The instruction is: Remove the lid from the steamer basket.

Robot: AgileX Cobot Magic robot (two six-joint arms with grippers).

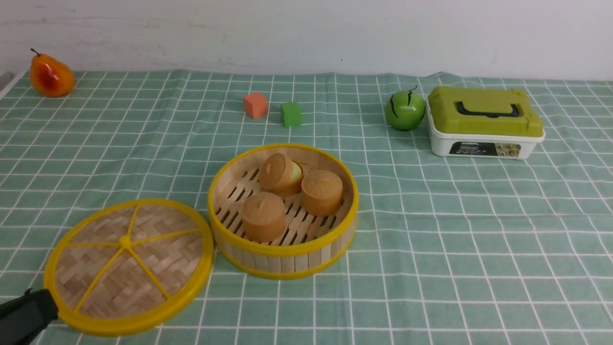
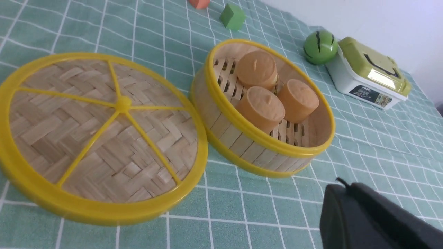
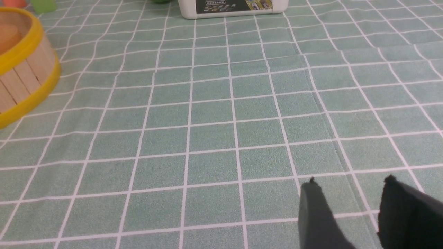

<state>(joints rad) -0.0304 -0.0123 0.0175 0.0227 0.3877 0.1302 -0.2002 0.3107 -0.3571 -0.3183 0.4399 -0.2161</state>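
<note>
The lid (image 1: pixel 127 266), a woven bamboo disc with a yellow rim and spokes, lies on the cloth to the left of the steamer basket (image 1: pixel 282 251), its right edge against the basket's wall. The basket is uncovered and holds three brown cylindrical buns (image 1: pixel 263 215). My left gripper (image 1: pixel 40 302) is at the lid's near left rim, shut, with nothing in it; in the left wrist view the gripper (image 2: pixel 346 185) hangs over bare cloth, apart from the lid (image 2: pixel 100 138) and basket (image 2: pixel 242 138). My right gripper (image 3: pixel 351 183) stands open over cloth, well to the right of the basket (image 3: pixel 24 76).
At the back are a pear (image 1: pixel 50 75) far left, an orange cube (image 1: pixel 255 105) and a green cube (image 1: pixel 290 114) in the middle, and a green apple (image 1: pixel 405 110) beside a white box with an olive lid (image 1: pixel 483 122) on the right.
</note>
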